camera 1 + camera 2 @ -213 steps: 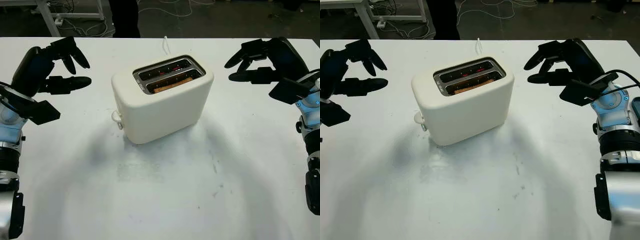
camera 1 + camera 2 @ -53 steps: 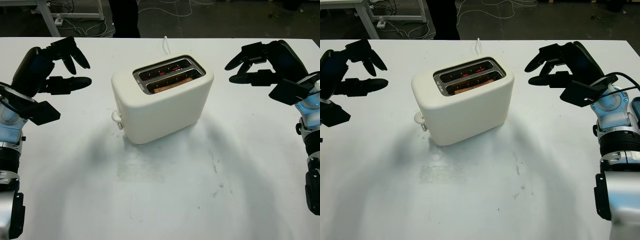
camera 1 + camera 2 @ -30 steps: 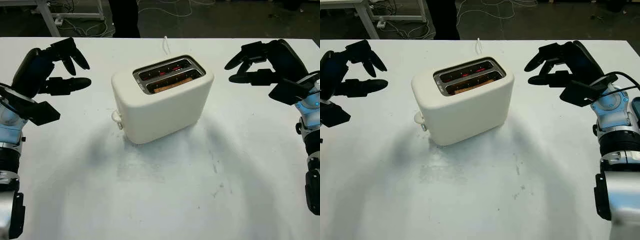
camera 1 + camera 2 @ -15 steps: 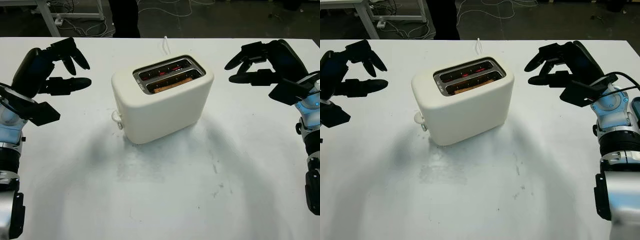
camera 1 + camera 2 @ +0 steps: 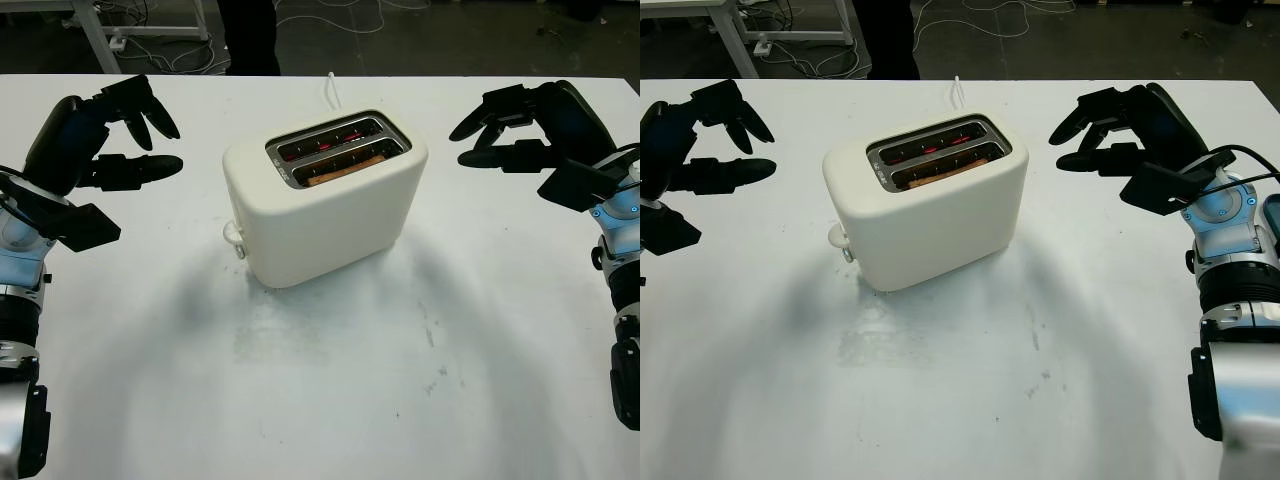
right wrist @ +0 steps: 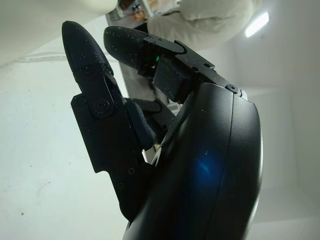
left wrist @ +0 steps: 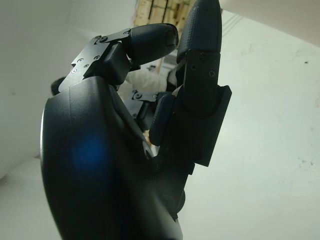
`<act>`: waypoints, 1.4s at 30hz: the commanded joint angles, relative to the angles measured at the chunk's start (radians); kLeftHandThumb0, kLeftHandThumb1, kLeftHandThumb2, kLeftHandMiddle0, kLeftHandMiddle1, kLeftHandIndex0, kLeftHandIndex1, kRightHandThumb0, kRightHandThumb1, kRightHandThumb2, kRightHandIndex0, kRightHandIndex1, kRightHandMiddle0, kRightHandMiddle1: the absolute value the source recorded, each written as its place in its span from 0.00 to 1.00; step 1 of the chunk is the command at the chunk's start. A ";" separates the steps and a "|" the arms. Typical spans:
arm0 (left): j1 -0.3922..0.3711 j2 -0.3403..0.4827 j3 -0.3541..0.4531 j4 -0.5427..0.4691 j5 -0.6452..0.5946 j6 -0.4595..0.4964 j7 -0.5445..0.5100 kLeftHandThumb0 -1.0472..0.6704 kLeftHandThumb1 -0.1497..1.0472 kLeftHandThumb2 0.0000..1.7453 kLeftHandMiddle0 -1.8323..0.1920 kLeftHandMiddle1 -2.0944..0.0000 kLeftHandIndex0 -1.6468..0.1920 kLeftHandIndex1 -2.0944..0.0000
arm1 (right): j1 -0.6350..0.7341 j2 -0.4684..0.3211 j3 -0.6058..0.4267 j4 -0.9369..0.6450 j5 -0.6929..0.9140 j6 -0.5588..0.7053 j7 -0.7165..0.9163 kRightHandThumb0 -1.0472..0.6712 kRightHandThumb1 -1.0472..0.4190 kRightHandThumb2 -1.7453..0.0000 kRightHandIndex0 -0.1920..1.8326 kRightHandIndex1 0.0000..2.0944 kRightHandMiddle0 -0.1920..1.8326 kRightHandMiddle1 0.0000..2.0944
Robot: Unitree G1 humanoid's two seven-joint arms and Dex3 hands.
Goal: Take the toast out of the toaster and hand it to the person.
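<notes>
At the table's centre stands the cream toaster, its two slots running from about 8 o'clock to 2 o'clock. The toast sits in the nearer slot, only its brown top edge showing below the metal rim, while the farther slot glows red inside. At 9 o'clock the left hand hovers above the white table, open and holding nothing; at 3 o'clock the right hand hovers likewise, open and empty, well apart from the toaster. A person stands at 12 o'clock beyond the far edge. Judging from this, the reach has not begun. A good approach would descend from straight above the nearer slot with the fingers aligned along it, pinching the crust without touching the hot metal. The toast probably sits too low to grip until the lever at 8 o'clock lifts it.
</notes>
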 commanded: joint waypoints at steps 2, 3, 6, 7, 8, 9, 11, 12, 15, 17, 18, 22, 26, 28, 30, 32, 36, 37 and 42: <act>0.003 -0.007 0.003 -0.006 -0.013 0.006 0.003 0.16 0.89 0.12 0.61 0.21 0.65 0.28 | -0.007 0.002 -0.004 -0.004 0.007 -0.008 -0.002 0.19 0.18 1.00 0.58 0.47 0.58 0.30; 0.002 -0.007 0.003 -0.006 -0.014 0.006 0.002 0.16 0.89 0.12 0.61 0.21 0.65 0.28 | -0.007 0.002 -0.004 -0.005 0.006 -0.006 -0.003 0.19 0.18 1.00 0.58 0.47 0.58 0.30; -0.002 -0.005 0.002 0.004 -0.004 -0.010 0.010 0.17 0.89 0.12 0.61 0.21 0.66 0.28 | -0.008 0.003 -0.003 -0.006 0.005 -0.005 -0.003 0.19 0.18 1.00 0.58 0.47 0.58 0.30; -0.002 -0.005 0.002 0.005 -0.004 -0.010 0.010 0.17 0.89 0.13 0.61 0.21 0.66 0.28 | -0.008 0.003 -0.004 -0.005 0.007 -0.006 -0.002 0.19 0.18 1.00 0.58 0.47 0.58 0.30; -0.002 -0.005 0.002 0.004 -0.004 -0.008 0.010 0.16 0.89 0.13 0.61 0.21 0.66 0.28 | -0.008 0.003 -0.004 -0.004 0.008 -0.007 0.000 0.19 0.18 1.00 0.58 0.47 0.58 0.30; -0.001 -0.006 0.003 0.003 -0.005 -0.005 0.011 0.16 0.89 0.13 0.61 0.21 0.66 0.28 | -0.008 0.004 -0.005 -0.002 0.010 -0.011 0.000 0.19 0.18 1.00 0.58 0.47 0.58 0.30; 0.000 -0.007 0.003 0.000 -0.005 0.000 0.011 0.16 0.89 0.13 0.61 0.21 0.66 0.28 | -0.008 0.005 -0.007 0.002 0.014 -0.016 0.001 0.19 0.19 1.00 0.58 0.47 0.58 0.30; 0.001 -0.008 0.003 -0.001 -0.009 0.002 0.008 0.16 0.89 0.12 0.61 0.21 0.65 0.28 | -0.008 0.005 -0.007 0.004 0.014 -0.017 0.002 0.19 0.18 1.00 0.58 0.46 0.58 0.29; 0.003 -0.009 0.004 -0.002 -0.012 0.001 0.007 0.16 0.89 0.12 0.61 0.21 0.65 0.28 | -0.007 0.004 -0.007 0.004 0.013 -0.016 0.000 0.19 0.18 1.00 0.58 0.46 0.58 0.29; 0.006 -0.008 0.005 -0.007 -0.008 0.006 0.010 0.16 0.89 0.12 0.61 0.21 0.65 0.28 | -0.007 0.005 -0.008 0.007 0.017 -0.019 0.003 0.19 0.18 1.00 0.58 0.46 0.58 0.29; 0.007 -0.008 0.005 -0.011 -0.006 0.010 0.012 0.16 0.89 0.12 0.61 0.21 0.65 0.28 | -0.007 0.005 -0.008 0.009 0.018 -0.021 0.003 0.19 0.18 1.00 0.58 0.46 0.58 0.29; 0.005 -0.007 0.005 -0.010 -0.006 0.006 0.011 0.16 0.89 0.12 0.61 0.21 0.65 0.28 | -0.007 0.005 -0.006 0.005 0.016 -0.019 0.001 0.19 0.18 1.00 0.58 0.46 0.59 0.29; 0.000 -0.006 0.003 -0.003 -0.001 -0.004 0.015 0.17 0.89 0.12 0.61 0.21 0.66 0.28 | -0.008 0.004 -0.004 0.001 0.010 -0.019 -0.003 0.19 0.18 1.00 0.58 0.46 0.59 0.29; -0.001 -0.008 0.002 -0.003 -0.010 -0.001 0.008 0.17 0.89 0.12 0.62 0.21 0.66 0.27 | -0.007 0.005 -0.003 -0.004 0.007 -0.012 -0.008 0.19 0.18 1.00 0.57 0.46 0.59 0.29; -0.003 -0.011 0.002 0.002 -0.012 -0.007 0.009 0.17 0.89 0.12 0.62 0.21 0.66 0.27 | -0.007 0.006 -0.003 -0.006 0.009 -0.011 -0.005 0.19 0.18 1.00 0.57 0.46 0.59 0.29; -0.003 -0.012 0.002 0.003 -0.012 -0.008 0.009 0.17 0.89 0.12 0.62 0.21 0.66 0.28 | -0.007 0.006 -0.003 -0.007 0.009 -0.011 -0.003 0.20 0.19 1.00 0.57 0.46 0.58 0.29; 0.000 -0.011 0.002 -0.007 -0.008 0.013 0.009 0.16 0.89 0.11 0.62 0.21 0.66 0.28 | -0.010 0.004 -0.001 -0.005 0.007 -0.008 -0.002 0.19 0.18 1.00 0.57 0.47 0.59 0.29; 0.000 -0.009 0.001 -0.012 -0.001 0.019 0.012 0.16 0.89 0.12 0.61 0.21 0.65 0.27 | -0.012 0.004 -0.001 -0.006 0.006 -0.006 -0.002 0.19 0.18 1.00 0.57 0.47 0.59 0.29; -0.021 -0.012 0.000 -0.003 0.003 -0.004 0.020 0.15 0.89 0.14 0.61 0.21 0.66 0.28 | -0.012 -0.013 -0.001 -0.044 -0.008 -0.001 -0.011 0.19 0.18 1.00 0.57 0.47 0.58 0.29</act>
